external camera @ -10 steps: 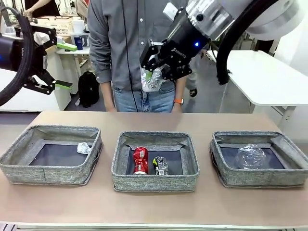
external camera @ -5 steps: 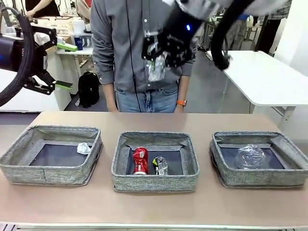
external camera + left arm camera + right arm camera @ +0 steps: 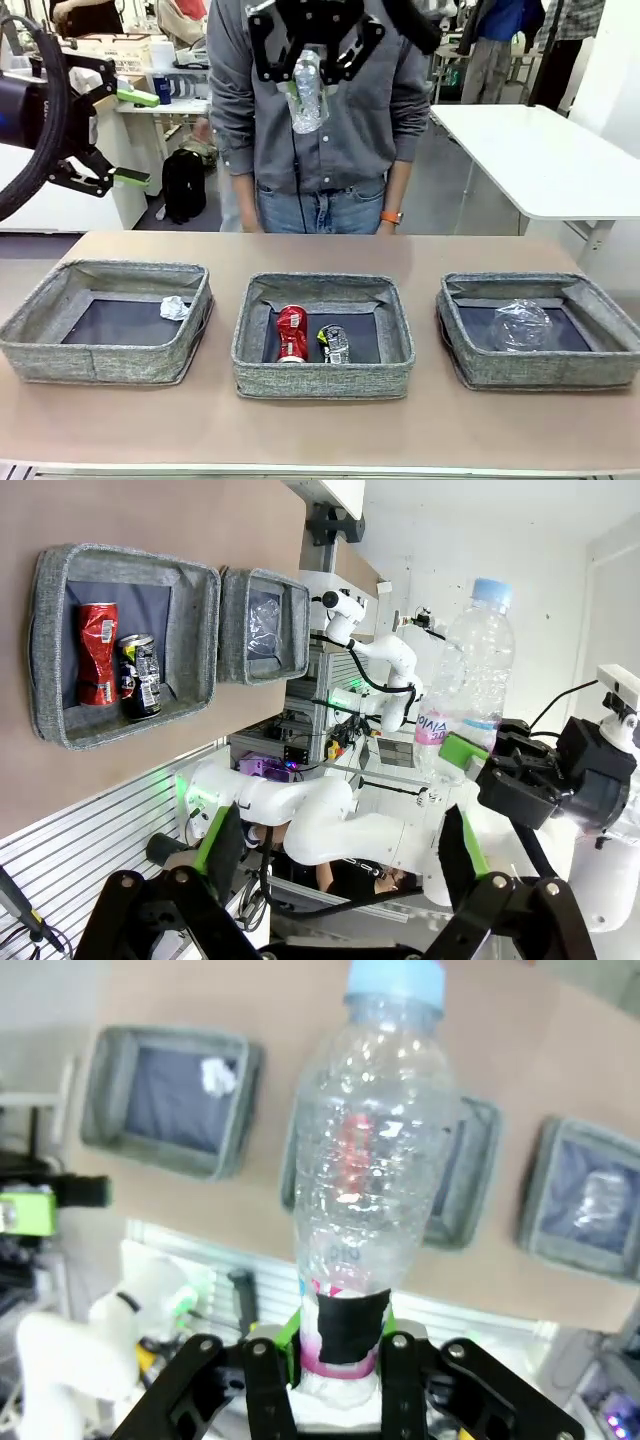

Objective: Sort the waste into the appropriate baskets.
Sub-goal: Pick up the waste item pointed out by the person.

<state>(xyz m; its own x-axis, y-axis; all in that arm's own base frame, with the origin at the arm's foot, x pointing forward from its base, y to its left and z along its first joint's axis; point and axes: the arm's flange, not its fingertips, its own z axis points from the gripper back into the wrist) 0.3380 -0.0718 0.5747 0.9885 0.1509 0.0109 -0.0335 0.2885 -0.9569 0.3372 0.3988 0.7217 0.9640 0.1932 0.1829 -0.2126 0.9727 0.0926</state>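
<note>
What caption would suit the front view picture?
Right gripper holds a clear bottle high above three grey baskets, already sorted with cans, paper and a plastic cup.

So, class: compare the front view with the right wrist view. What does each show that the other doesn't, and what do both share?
Front view alone: the person across the table, and the crushed red can seen plainly. Right wrist view alone: the bottle's blue cap and pink label. Both share the clear bottle in the right gripper, the three baskets and the paper ball.
</note>
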